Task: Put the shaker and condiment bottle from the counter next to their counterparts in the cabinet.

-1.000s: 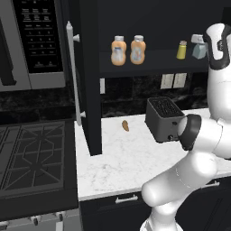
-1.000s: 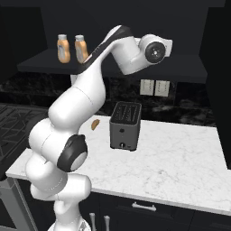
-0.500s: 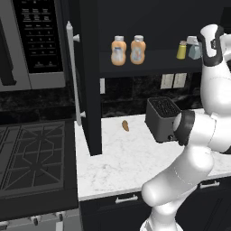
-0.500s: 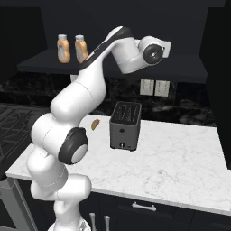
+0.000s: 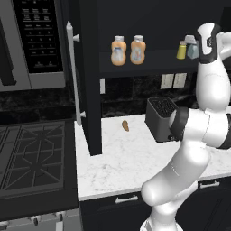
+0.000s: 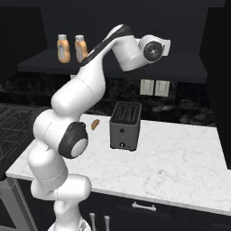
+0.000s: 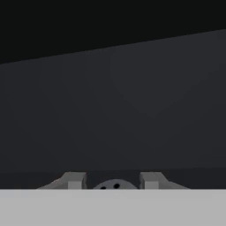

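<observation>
2 orange bottles [image 5: 118, 51] stand side by side at the left end of the cabinet [image 5: 149, 63] shelf; the yellow-green shaker sits at its right end. a toaster [image 6: 125, 125] stands mid-counter [image 6: 180, 162]. the gripper [image 7: 113, 182] fingers stand apart, holding the shaker.

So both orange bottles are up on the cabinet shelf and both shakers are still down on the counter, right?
Not quite. The two orange bottles are on the cabinet shelf, but only the yellow-green shaker is up there too: the left base view shows the yellow-green shaker at the shelf's right end and the blue-grey shaker held in the gripper.
</observation>
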Robot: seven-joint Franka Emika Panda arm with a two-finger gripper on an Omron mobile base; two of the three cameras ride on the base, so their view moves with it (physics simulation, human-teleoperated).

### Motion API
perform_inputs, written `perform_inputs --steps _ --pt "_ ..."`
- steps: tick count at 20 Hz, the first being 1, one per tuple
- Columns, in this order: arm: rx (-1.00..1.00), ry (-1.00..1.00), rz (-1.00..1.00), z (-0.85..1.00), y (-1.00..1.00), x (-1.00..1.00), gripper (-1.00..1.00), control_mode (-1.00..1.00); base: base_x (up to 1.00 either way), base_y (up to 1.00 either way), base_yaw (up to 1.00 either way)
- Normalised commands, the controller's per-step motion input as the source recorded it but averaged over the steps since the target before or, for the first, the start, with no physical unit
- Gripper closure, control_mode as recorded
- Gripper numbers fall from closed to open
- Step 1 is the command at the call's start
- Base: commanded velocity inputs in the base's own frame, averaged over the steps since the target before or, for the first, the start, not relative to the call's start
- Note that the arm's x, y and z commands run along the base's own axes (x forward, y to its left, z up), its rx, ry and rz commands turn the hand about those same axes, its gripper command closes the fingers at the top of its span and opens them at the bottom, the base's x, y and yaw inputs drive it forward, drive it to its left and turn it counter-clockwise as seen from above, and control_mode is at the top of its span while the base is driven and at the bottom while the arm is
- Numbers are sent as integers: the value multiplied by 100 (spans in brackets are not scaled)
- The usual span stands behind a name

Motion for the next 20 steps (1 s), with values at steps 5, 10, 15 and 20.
perform_inputs --steps 5,10,15,20 --pt "0 0 0 0 0 17 100 -100 0 0 0" --pt "0 0 0 -7 0 14 100 -100 0 0 0" --pt "0 0 0 -9 0 12 -100 -100 0 0 0" --pt "0 0 0 -4 0 4 -100 -100 0 0 0"
